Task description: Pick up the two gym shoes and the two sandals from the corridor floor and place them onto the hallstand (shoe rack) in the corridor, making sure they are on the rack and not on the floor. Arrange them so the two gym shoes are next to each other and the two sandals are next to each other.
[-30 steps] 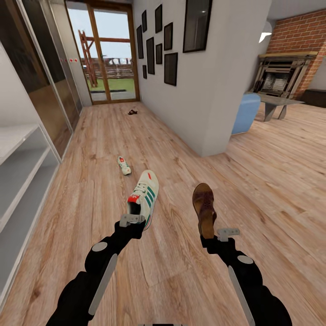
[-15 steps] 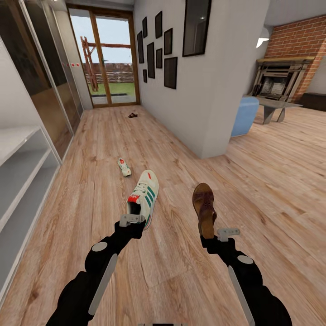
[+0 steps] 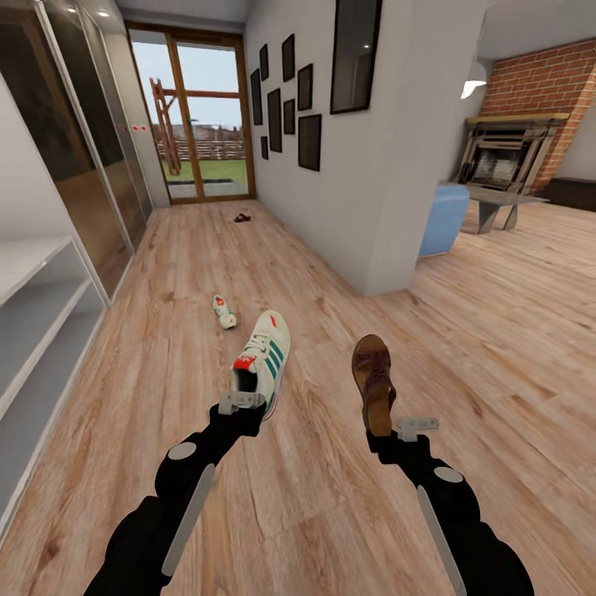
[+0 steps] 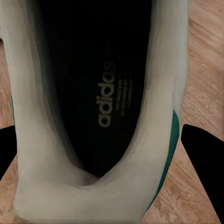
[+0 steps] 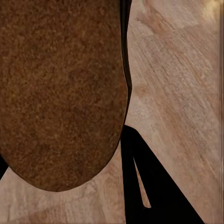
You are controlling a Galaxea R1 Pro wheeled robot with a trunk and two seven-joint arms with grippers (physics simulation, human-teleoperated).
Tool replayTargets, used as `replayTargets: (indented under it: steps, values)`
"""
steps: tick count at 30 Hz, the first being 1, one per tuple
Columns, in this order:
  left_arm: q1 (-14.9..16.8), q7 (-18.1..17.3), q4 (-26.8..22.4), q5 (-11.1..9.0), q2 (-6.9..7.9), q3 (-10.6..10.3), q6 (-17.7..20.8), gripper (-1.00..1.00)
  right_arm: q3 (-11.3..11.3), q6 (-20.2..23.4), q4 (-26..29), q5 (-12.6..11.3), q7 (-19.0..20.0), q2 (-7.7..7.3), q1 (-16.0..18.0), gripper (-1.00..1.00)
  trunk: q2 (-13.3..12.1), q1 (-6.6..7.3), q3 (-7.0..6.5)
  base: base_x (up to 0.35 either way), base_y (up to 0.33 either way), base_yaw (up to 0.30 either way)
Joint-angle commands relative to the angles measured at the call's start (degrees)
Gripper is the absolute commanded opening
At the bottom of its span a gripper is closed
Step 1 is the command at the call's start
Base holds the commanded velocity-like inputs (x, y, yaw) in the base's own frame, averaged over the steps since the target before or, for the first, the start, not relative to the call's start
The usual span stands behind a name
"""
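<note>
The rack [image 3: 37, 331] stands at the corridor's left wall, and the shelves that show carry no shoes, so I judge nothing is placed yet. Both arms are loaded, and the rack is just to the left of them. Beyond the rack, farther down the floor [image 3: 165, 389], the second sneaker [image 3: 224, 311] lies on the planks; much farther still, near the glass door, a small dark thing that is probably the second sandal [image 3: 241, 218]. So two shoes are in hand and two are left to fetch, with all four to set down in pairs.

The left gripper [image 3: 241, 403] is closed on the heel of the sneaker [image 3: 263, 358], a finger at each side of the heel. The right gripper [image 3: 403, 427] grips the sandal [image 3: 373, 378] at its heel, toe pointing away, clear of the floor.
</note>
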State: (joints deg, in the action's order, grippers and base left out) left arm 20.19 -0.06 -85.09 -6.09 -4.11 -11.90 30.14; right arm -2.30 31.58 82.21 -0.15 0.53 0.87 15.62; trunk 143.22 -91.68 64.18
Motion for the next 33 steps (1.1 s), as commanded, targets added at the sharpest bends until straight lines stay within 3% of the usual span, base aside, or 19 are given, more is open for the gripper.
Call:
replayTargets:
  steps: [1,19,27,33]
  values:
    - [0.0,0.0,-0.1,-0.5,-0.05,0.0,0.4,-1.00,0.0,0.3,0.1,-0.2,0.0,0.01,0.0,-1.00,0.0,0.00,-0.04,0.035,-0.302,0.000]
    - [0.0,0.1,-0.1,-0.5,-0.10,-0.1,0.4,-1.00,0.0,0.3,0.1,-0.1,0.0,0.01,0.0,-1.00,0.0,0.00,-0.79,0.004,-0.340,0.008]
    - [0.0,0.1,-0.1,-0.5,-0.10,-0.1,0.4,-1.00,0.0,0.3,0.1,-0.1,0.0,0.01,0.0,-1.00,0.0,0.00,-0.97,0.000,-0.321,0.249]
    - [0.0,0.0,-0.1,-0.5,-0.10,-0.1,0.4,-1.00,0.0,0.3,0.1,-0.1,0.0,0.01,0.0,-1.00,0.0,0.00,-1.15,0.000,-0.075,0.280]
